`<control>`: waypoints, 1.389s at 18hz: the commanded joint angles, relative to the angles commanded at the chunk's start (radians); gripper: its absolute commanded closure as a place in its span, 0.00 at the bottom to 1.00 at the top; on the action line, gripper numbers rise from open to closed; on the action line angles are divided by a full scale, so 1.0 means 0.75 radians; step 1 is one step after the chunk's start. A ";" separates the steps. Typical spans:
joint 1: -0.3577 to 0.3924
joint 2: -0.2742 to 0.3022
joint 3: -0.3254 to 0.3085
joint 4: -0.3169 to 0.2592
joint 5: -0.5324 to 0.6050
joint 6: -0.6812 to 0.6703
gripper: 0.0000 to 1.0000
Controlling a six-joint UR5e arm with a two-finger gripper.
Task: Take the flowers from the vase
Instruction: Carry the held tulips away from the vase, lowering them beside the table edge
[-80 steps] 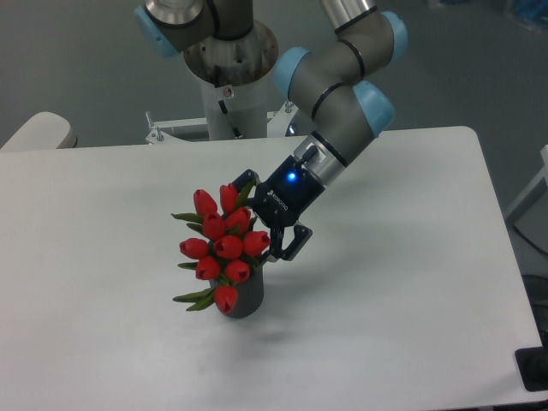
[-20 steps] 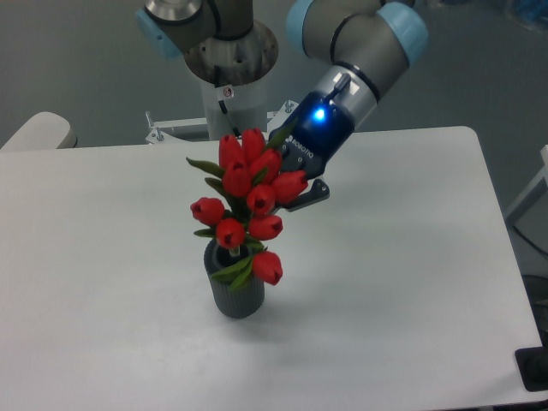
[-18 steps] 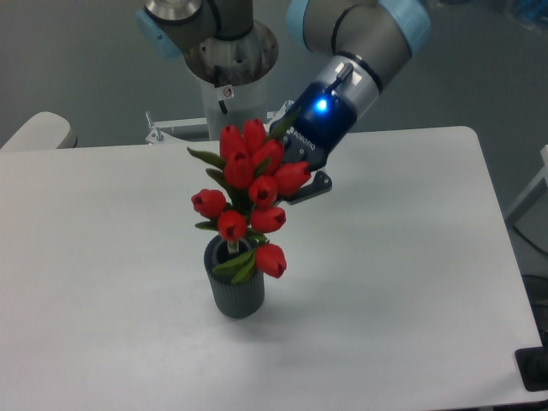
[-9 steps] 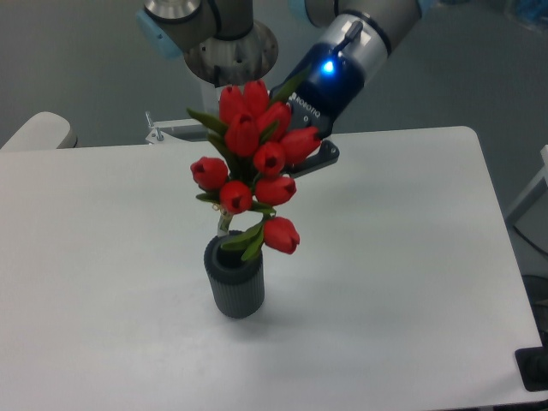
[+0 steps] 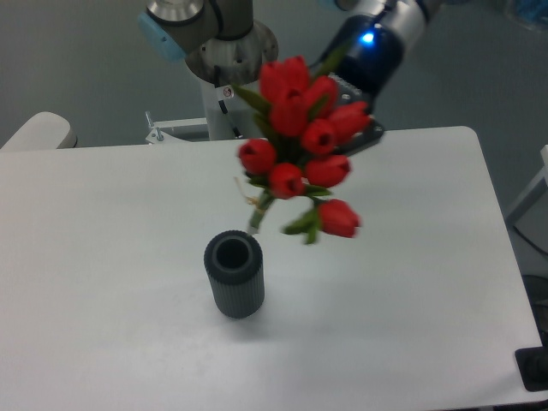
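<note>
The gripper (image 5: 355, 107), mostly hidden behind the blooms, grasps a bunch of red flowers (image 5: 301, 137) in mid-air, above and right of the dark vase (image 5: 234, 274) standing upright on the white desk (image 5: 411, 282). The stem ends hang clear of the rim. A slow, steady lift should keep the loose blooms from swinging.

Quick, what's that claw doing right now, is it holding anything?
Claw: closed on the flowers, held in the air clear of the vase.
</note>
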 joint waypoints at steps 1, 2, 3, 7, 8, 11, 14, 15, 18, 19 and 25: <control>0.012 -0.031 0.016 0.000 0.002 0.010 0.71; 0.027 -0.063 0.037 0.002 0.002 0.012 0.71; 0.041 -0.098 0.059 0.002 0.002 0.016 0.71; 0.080 -0.227 0.155 0.006 0.010 0.035 0.71; 0.088 -0.262 0.178 0.006 0.010 0.055 0.71; 0.102 -0.333 0.201 0.006 0.012 0.133 0.71; 0.111 -0.366 0.203 0.006 0.014 0.176 0.71; 0.115 -0.370 0.209 0.006 0.014 0.176 0.71; 0.127 -0.389 0.219 0.012 0.014 0.180 0.71; 0.127 -0.391 0.219 0.012 0.014 0.188 0.71; 0.127 -0.391 0.195 0.010 0.012 0.237 0.71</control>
